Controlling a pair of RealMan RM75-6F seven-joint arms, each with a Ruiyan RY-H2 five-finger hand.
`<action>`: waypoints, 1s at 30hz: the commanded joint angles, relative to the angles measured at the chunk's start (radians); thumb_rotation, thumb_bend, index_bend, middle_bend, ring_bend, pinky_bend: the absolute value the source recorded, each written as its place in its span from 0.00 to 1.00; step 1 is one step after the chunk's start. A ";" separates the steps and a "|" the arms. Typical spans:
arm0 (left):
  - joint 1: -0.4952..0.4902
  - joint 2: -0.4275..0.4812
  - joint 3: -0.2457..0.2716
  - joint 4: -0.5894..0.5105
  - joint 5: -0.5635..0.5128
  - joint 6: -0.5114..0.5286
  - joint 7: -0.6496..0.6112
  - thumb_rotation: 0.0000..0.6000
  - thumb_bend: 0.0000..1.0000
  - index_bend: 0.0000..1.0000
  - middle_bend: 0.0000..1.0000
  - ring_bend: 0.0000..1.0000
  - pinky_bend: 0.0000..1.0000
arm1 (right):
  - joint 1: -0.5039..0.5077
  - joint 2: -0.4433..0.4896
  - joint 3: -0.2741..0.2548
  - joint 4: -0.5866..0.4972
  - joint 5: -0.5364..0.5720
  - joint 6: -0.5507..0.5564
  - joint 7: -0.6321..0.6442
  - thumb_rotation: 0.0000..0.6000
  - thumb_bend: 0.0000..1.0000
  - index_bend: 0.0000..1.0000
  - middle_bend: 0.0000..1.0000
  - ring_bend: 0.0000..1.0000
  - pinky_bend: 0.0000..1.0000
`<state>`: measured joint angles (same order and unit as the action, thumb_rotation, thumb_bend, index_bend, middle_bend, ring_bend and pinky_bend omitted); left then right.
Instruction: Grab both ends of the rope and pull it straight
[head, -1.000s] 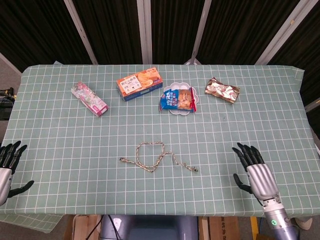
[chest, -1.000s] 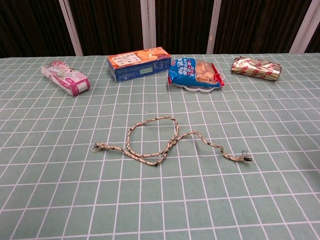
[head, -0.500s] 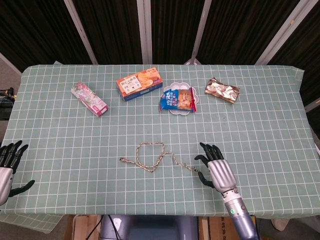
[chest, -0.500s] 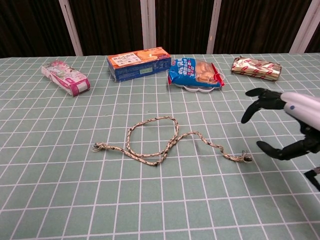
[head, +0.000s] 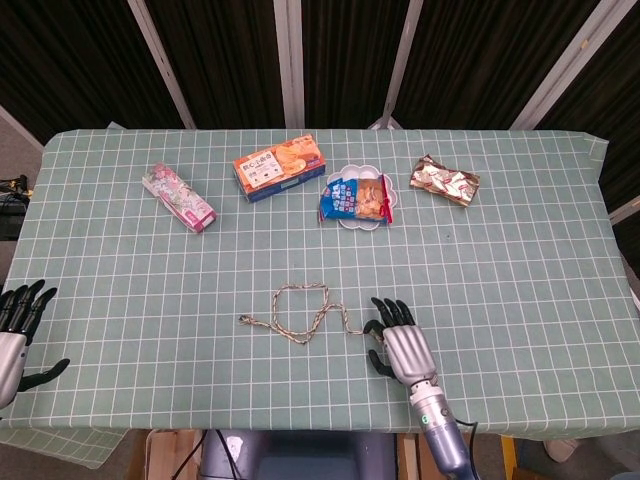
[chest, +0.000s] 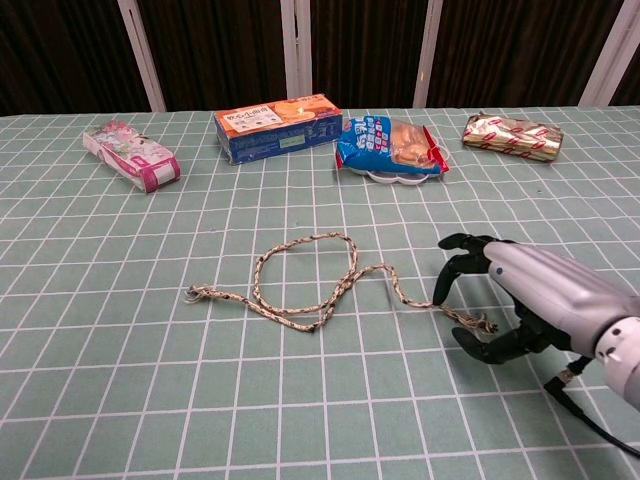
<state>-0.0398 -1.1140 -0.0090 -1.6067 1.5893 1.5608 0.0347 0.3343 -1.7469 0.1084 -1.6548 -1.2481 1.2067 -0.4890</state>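
Note:
A thin braided rope (head: 302, 312) (chest: 318, 283) lies on the green checked tablecloth, looped in the middle. Its frayed left end (chest: 196, 293) lies free. My right hand (head: 399, 346) (chest: 523, 296) hovers over the right end (chest: 482, 321), with fingers spread above it and the thumb (chest: 492, 350) on the near side; nothing is gripped. My left hand (head: 14, 332) sits at the table's front left edge, fingers apart and empty, far from the rope. It shows only in the head view.
Along the back stand a pink packet (head: 180, 197), an orange and blue box (head: 279, 167), a blue snack bag (head: 356, 198) on a white plate (head: 362, 173), and a gold-brown packet (head: 446, 181). The table's front edge (head: 300, 428) runs just below the hands.
My right hand has swept left from the table's front right to the rope's right end. The rope's right part has shifted; the left hand has not moved.

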 joint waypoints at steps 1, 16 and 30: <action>0.000 0.000 0.000 0.000 -0.002 -0.001 -0.002 1.00 0.12 0.05 0.00 0.00 0.00 | 0.003 -0.015 0.009 0.025 0.017 0.004 0.004 1.00 0.44 0.42 0.11 0.00 0.00; -0.001 -0.001 0.002 -0.009 0.000 -0.002 0.008 1.00 0.12 0.05 0.00 0.00 0.00 | 0.009 -0.027 0.032 0.054 0.058 0.015 0.030 1.00 0.43 0.47 0.15 0.00 0.00; -0.002 0.000 0.001 -0.009 -0.005 -0.005 0.005 1.00 0.12 0.05 0.00 0.00 0.00 | 0.025 -0.067 0.042 0.077 0.081 0.022 0.021 1.00 0.43 0.50 0.16 0.00 0.00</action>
<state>-0.0417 -1.1137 -0.0080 -1.6157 1.5840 1.5564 0.0399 0.3584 -1.8116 0.1494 -1.5809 -1.1691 1.2288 -0.4668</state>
